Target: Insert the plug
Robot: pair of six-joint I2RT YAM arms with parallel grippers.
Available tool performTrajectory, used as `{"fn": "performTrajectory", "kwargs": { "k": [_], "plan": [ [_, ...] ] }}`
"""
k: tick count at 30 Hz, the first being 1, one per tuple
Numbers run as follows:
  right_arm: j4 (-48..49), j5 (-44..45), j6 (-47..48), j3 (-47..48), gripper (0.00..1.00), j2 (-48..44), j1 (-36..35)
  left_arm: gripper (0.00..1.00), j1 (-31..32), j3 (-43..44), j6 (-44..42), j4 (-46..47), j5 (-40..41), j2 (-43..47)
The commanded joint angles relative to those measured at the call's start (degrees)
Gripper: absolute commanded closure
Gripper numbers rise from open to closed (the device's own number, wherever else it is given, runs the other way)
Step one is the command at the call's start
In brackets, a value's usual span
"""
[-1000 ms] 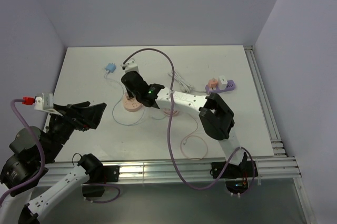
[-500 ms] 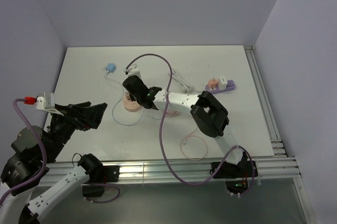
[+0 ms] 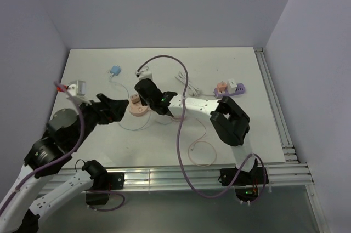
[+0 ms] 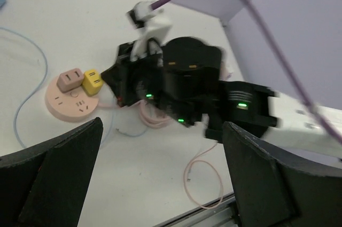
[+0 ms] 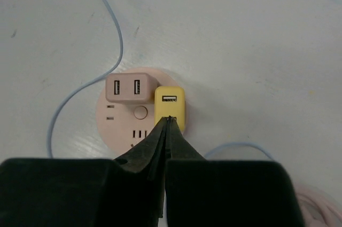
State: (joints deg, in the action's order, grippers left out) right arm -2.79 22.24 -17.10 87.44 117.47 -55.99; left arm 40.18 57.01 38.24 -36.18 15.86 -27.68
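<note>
White surface, bare walls around it. Right tool (image 5: 169, 119) is pinched fully closed with nothing between its fingers, its tips at the near edge of the yellow plug (image 5: 170, 105) and seemingly touching it. That plug stands on the round pink hub (image 5: 115, 125), flush beside a pink adapter (image 5: 132, 87), its long axis running straight ahead of the tips (so a push would go along its length). It looks seated, or nearly so; any last press would fall to this arm, the nearer one. Left tool (image 3: 119, 109) gapes wide and empty, near the hub's left side, not touching
</note>
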Motion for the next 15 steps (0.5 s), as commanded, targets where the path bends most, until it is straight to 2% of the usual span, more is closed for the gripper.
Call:
{"fn": "performTrajectory", "kwargs": {
  "k": [1, 3, 5, 6, 7, 10, 12, 14, 15],
  "plan": [
    [0.4, 4.9, -2.2, -0.4, 1.0, -11.3, 0.2, 0.0, -0.2, 0.1, 1.8, 2.9, 2.9, -8.1],
    [-3.2, 6.8, -6.4, -0.9, 1.0, -15.5, 0.3, 0.0, -0.2, 2.5, 2.4, 1.6, 7.1, -11.8],
    [-5.8, 6.1, -9.4, -4.4, 0.81, -20.7, 0.2, 0.0, -0.2, 6.1, 2.2, 0.9, 10.4, -17.5],
    [-6.1, 4.3, -10.3, -6.0, 0.68, -22.4, 0.2, 0.0, -0.3, 7.3, 2.5, -0.3, 12.7, -21.2],
    [-6.6, 3.0, -11.3, -7.8, 0.48, -24.4, 0.3, 0.0, -0.3, 8.5, 2.6, -0.6, 15.8, -22.9],
    [-9.2, 2.0, -13.8, -14.1, 0.3, -31.2, 0.3, 0.01, -1.5, 13.0, 2.0, 0.0, 18.4, -28.5],
    [-10.3, 2.1, -15.2, -19.2, 0.26, -36.3, 0.4, 0.01, -4.8, 14.4, 1.0, 1.5, 16.5, -30.5],
    [-11.4, 2.1, -16.4, -24.7, 0.25, -41.8, 0.9, 0.0, -9.7, 14.4, 1.0, 3.6, 7.2, -33.7],
    [-11.4, 2.0, -16.6, -26.7, 0.25, -43.8, 1.0, 0.0, -16.0, 14.4, 2.2, 4.0, 2.6, -36.4]
  ]
}}
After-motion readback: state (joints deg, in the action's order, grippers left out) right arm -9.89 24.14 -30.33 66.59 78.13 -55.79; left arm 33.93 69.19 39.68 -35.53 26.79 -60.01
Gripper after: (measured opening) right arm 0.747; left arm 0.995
